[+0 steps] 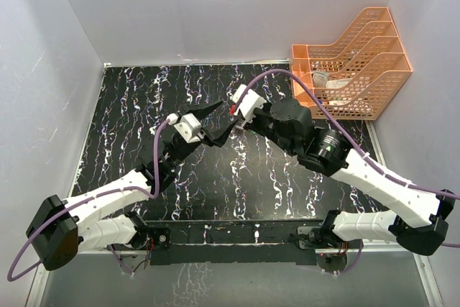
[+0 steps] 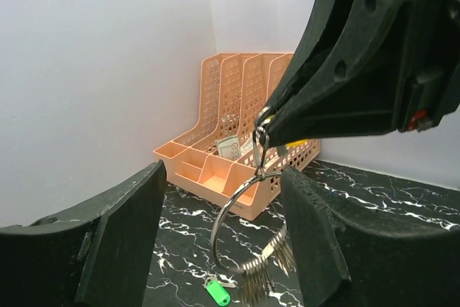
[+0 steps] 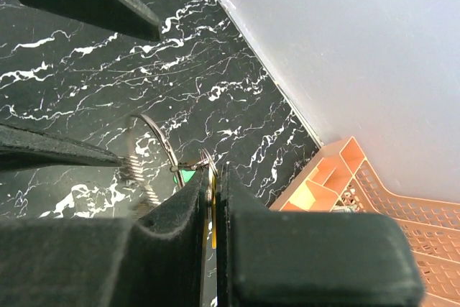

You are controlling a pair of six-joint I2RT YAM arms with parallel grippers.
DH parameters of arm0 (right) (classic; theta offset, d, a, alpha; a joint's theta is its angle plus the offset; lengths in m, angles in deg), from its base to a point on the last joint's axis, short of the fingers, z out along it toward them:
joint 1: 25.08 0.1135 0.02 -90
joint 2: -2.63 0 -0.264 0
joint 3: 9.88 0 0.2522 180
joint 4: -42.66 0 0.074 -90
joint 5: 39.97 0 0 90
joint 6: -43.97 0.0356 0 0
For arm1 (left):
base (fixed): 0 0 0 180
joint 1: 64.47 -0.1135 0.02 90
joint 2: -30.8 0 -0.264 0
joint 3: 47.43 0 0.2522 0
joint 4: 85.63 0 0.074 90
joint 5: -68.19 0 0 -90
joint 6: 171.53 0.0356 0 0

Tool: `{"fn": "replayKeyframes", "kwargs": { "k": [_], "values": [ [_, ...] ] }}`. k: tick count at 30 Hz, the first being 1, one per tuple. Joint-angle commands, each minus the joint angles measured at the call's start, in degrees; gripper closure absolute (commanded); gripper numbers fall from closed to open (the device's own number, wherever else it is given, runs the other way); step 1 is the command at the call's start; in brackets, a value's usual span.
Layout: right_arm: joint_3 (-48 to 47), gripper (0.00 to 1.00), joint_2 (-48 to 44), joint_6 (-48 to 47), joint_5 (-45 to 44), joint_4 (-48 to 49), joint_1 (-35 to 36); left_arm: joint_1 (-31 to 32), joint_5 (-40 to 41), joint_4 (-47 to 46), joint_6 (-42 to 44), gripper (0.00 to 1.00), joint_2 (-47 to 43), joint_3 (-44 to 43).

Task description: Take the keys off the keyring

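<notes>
Your right end effector (image 2: 267, 131) is pinched shut on the keyring (image 2: 215, 236), which dangles above the table (image 2: 183, 239) with the keys (image 2: 257, 282) bunched low. Your left end effector (image 2: 223, 170) gapes wide, holding nothing. The key-pulling step looks barely begun: next, close precisely on one tiny key.

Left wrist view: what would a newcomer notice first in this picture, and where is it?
The shut right gripper, coming from the upper right, holds a thin wire keyring by its top; small keys hang bunched at its bottom, above the black marbled table. The open left gripper has one finger on each side of the ring. Behind stands an orange desk organizer.
</notes>
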Motion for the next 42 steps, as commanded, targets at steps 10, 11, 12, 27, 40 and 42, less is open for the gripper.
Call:
{"fn": "replayKeyframes", "kwargs": {
  "k": [10, 11, 12, 27, 40, 42],
  "values": [
    [1.1, 1.00, -3.9, -1.7, 1.7, 7.1, 0.5, -0.4, -6.7, -8.7, 0.6, 0.36, 4.1, -1.2],
    [1.2, 1.00, -3.9, -1.7, 1.8, 7.2, 0.5, -0.4, -7.0, -9.2, 0.4, 0.36, 4.3, -1.5],
    [1.3, 1.00, -4.1, -1.7, 2.0, 7.2, 0.5, -0.5, -7.4, -9.5, 0.1, 0.36, 4.5, -1.8],
    [1.5, 1.00, -4.1, -2.0, 3.6, 7.9, 0.6, -1.4, -9.4, -12.5, -2.5, 0.41, 7.1, -4.7],
    [1.3, 1.00, -4.6, -2.2, 5.1, 8.1, 0.6, -2.8, -12.5, -14.0, -3.2, 0.47, 8.6, -4.3],
    [1.4, 1.00, -4.6, -2.2, 5.3, 8.0, 0.6, -3.0, -13.4, -13.5, -3.3, 0.48, 8.7, -4.6]
  ]
}}
